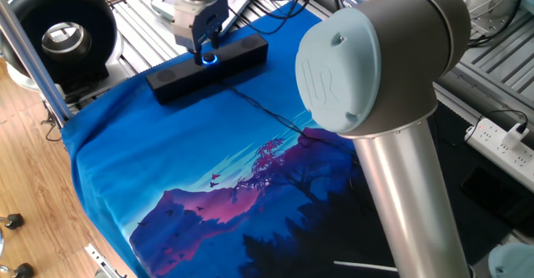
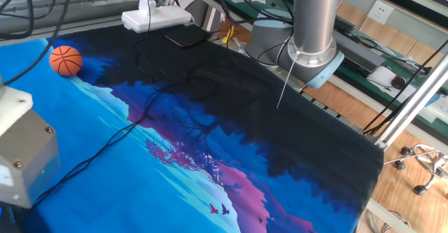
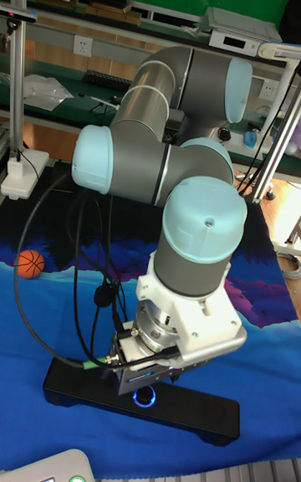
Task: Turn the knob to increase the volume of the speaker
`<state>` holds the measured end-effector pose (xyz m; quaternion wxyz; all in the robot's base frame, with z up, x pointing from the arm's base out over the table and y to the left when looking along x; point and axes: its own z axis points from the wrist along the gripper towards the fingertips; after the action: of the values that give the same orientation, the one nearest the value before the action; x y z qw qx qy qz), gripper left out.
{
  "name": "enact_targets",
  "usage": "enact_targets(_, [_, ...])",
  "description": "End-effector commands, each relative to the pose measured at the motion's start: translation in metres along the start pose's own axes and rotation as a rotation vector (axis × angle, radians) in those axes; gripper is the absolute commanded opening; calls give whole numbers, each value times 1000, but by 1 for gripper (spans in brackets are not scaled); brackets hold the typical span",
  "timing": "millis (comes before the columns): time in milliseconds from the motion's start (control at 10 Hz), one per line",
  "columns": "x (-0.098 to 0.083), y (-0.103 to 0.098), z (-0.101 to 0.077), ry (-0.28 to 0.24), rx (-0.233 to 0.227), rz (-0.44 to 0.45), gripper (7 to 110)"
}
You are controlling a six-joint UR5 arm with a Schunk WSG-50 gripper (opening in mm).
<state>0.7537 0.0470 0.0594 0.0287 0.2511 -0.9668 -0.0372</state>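
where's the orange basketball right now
In the other fixed view the small basketball lies on the blue cloth at the upper left, below the white power strip; the tall fixed view shows it at the left edge, well away from the speaker.

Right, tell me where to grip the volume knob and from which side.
Grip the knob by its round rim, coming straight down from above: it faces up from the middle of the flat-lying speaker. The gripper hangs right over it, likely suited to pinching and twisting.

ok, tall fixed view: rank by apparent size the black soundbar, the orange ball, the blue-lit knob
1. Long black rectangular soundbar
2. Small orange basketball, though it sits farther from the camera, so it may look smaller than it is
3. Round blue-lit knob
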Motion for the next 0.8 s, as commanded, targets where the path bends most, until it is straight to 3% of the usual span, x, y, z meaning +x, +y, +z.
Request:
enact_targets(0, [-5, 0, 8, -43, -10, -219, 66])
enact_targets(100, [-7, 8, 12, -66, -45, -286, 66])
enact_targets(200, [-3, 5, 13, -56, -34, -326, 44])
enact_targets(500, [0, -4, 13, -53, 1, -377, 44])
enact_targets(700, [-1, -2, 12, -67, -13, -387, 44])
